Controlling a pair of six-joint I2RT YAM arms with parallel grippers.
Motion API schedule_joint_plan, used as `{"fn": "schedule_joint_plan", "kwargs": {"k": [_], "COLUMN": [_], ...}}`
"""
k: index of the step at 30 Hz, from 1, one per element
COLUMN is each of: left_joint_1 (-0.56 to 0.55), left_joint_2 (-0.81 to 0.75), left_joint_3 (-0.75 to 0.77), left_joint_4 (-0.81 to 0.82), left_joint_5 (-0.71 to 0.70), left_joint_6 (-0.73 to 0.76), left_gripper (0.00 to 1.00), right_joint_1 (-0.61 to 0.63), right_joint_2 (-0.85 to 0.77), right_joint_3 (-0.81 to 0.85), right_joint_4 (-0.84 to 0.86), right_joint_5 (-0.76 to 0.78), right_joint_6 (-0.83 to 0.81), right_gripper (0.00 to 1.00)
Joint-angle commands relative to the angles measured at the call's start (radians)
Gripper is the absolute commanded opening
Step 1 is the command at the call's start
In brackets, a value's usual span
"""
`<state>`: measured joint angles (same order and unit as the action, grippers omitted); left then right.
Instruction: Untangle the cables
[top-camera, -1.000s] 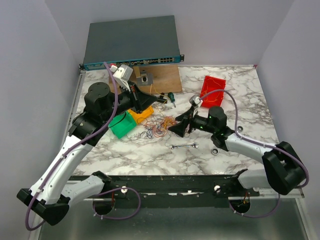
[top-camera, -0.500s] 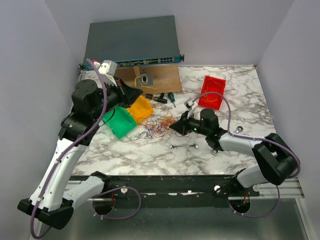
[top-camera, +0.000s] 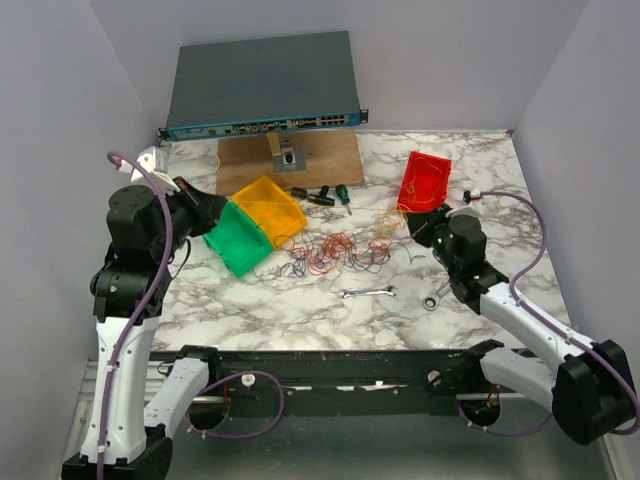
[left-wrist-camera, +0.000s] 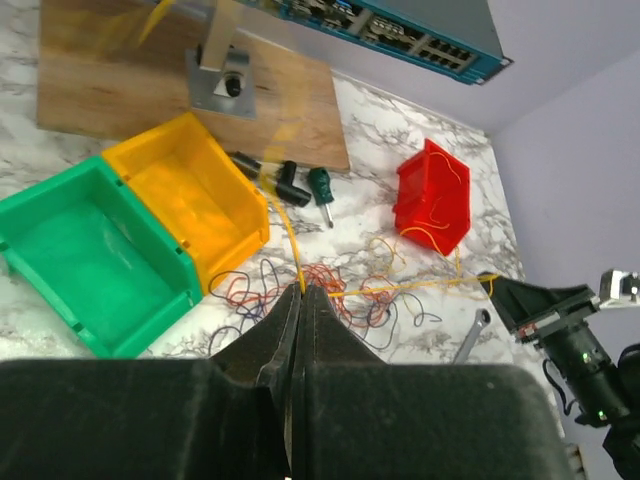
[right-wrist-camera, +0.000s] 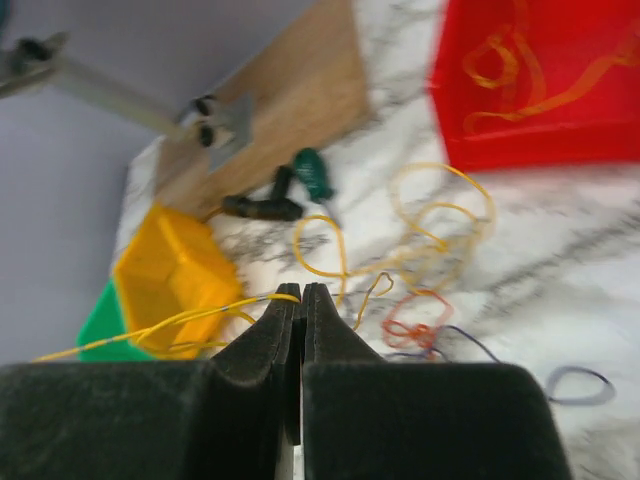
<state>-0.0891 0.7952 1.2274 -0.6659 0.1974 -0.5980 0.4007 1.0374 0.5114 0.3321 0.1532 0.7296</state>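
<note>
The cables (top-camera: 335, 252) lie as a loose orange, red and dark tangle at the centre of the counter (top-camera: 500, 200), just at 3 o'clock of the green bin (top-camera: 238, 243) and yellow bin (top-camera: 266, 203); a few more loops sit in the red bin (top-camera: 425, 180) at 1 o'clock; one yellow strand (left-wrist-camera: 400, 290) runs stretched out of the heap. The right tool (top-camera: 418, 226), wide a second ago, has closed fully on that strand's 3 o'clock end; the left tool (top-camera: 212, 212), closed throughout, pinches the other end and has swung away toward 9 o'clock; the arms have drawn apart, so I judge the strand is being pulled free, with neighbours likely to snag.
</note>
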Motion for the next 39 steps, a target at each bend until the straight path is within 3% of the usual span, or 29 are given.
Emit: {"fn": "schedule_joint_plan", "kwargs": {"k": [1,5,9,11,15,17,19,23,27,30,39], "left_joint_1": [0.117,0.19,0.216,0.216,0.211,0.176,0.109,-0.061,-0.194,-0.276,-0.445], "left_joint_2": [-0.042,-0.039,-0.037,-0.038,-0.003,0.042,0.066,0.062,0.091,0.136,0.281], "left_joint_3": [0.044,0.047,0.024,-0.006,-0.091,-0.108,-0.139,-0.242,-0.319,-0.34,-0.335], "left_joint_4": [0.036,0.031,0.055,0.101,0.246,0.274,0.308,0.436,0.579,0.648,0.93], "left_joint_5": [-0.268,-0.252,-0.198,-0.105,0.251,0.365,0.39,0.386,0.412,0.411,0.445], "left_joint_6": [0.005,0.004,0.005,0.004,-0.003,-0.009,0.006,0.007,-0.022,-0.032,-0.044], "left_gripper": [0.0,0.0,0.0,0.0,0.0,0.01,0.13,0.57,0.77,0.81,0.78], "right_joint_1": [-0.102,-0.117,-0.116,-0.116,-0.116,-0.115,-0.116,-0.115,-0.115,-0.116,-0.114], "right_joint_2": [0.022,0.029,0.004,-0.007,-0.04,-0.063,-0.081,-0.07,-0.027,-0.013,-0.004], "right_joint_3": [-0.05,-0.021,-0.03,-0.024,0.01,0.035,0.077,0.188,0.278,0.314,0.348], "right_joint_4": [-0.413,-0.48,-0.365,-0.341,-0.285,-0.29,-0.307,-0.331,-0.389,-0.398,-0.41], "right_joint_5": [0.464,0.516,0.34,0.214,-0.041,-0.126,-0.244,-0.472,-0.639,-0.719,-0.831], "right_joint_6": [0.146,0.183,0.009,-0.059,-0.182,-0.213,-0.245,-0.296,-0.323,-0.339,-0.35], "right_gripper": [0.01,0.01,0.01,0.01,0.01,0.01,0.01,0.01,0.01,0.01,0.01]}}
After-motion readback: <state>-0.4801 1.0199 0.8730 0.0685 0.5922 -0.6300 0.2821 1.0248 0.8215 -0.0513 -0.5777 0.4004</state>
